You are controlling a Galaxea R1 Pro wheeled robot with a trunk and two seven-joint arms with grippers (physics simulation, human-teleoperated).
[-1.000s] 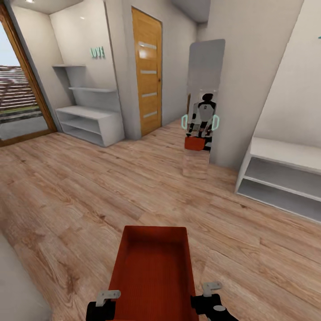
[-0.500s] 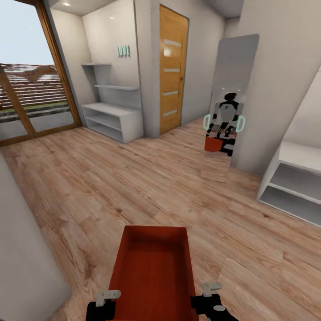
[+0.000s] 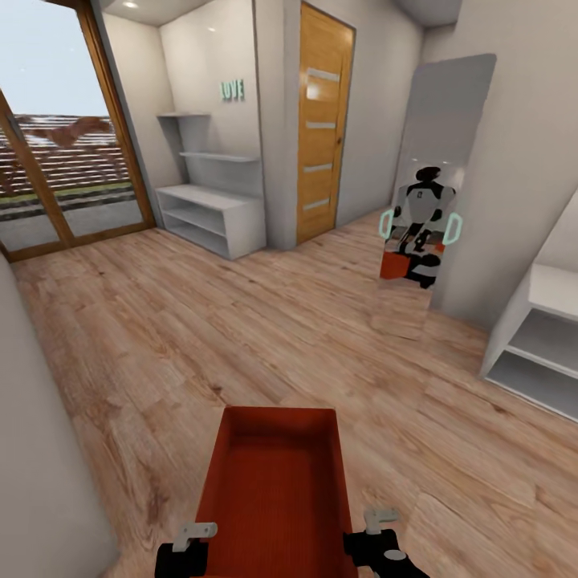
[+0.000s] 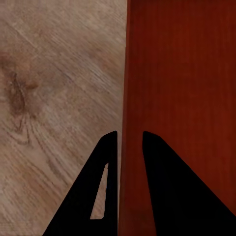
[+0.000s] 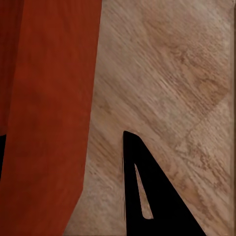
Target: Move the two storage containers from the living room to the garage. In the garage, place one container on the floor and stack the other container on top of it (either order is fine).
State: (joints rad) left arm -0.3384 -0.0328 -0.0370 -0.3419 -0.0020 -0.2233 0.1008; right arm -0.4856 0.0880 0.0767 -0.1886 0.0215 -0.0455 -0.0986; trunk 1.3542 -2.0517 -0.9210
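I am carrying one storage container (image 3: 277, 490) across the wood-plank floor (image 3: 160, 321), mid-transit. My left gripper (image 4: 129, 140) has its fingers clamped on the tub's left wall; the right gripper (image 3: 377, 534) sits against the right wall, though whether those fingers are clamped I cannot tell. Next I judge I must steer toward the garage, past the mirror (image 3: 433, 193) ahead

orange-red ribbed plastic tub (image 3: 277, 490); light wood-plank floor (image 3: 201, 321) with dark knots; honey-orange wooden door (image 3: 323, 120) with pale stripes.
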